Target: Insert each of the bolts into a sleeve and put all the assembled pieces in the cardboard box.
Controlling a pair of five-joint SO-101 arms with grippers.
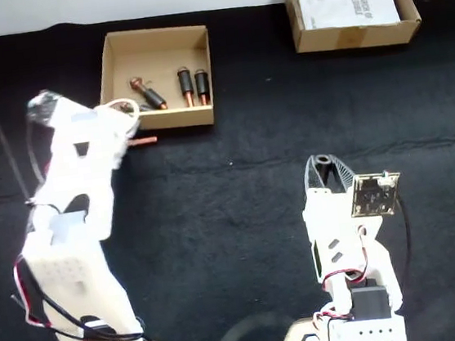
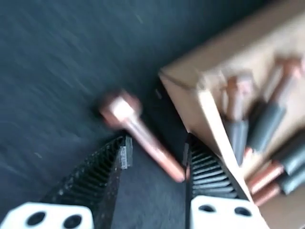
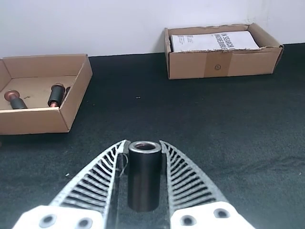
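A bare copper bolt [image 1: 146, 140] lies on the black mat just in front of the cardboard box [image 1: 114, 64]. My left gripper [image 2: 155, 151] stands open over it, and the bolt [image 2: 143, 138] runs slantwise between the fingers, its tip close to one pad. Inside the box lie four bolts in black sleeves [image 1: 186, 85]. My right gripper [image 3: 144, 149] is shut on an upright black sleeve [image 3: 144, 176] with its open end up, held above the mat at the near right [image 1: 323, 161].
A second cardboard box [image 1: 356, 36] holding a printed sheet stands at the far right by the white wall. The box wall [image 2: 209, 112] lies right beside my left gripper's finger. Black mat stretches between the two arms.
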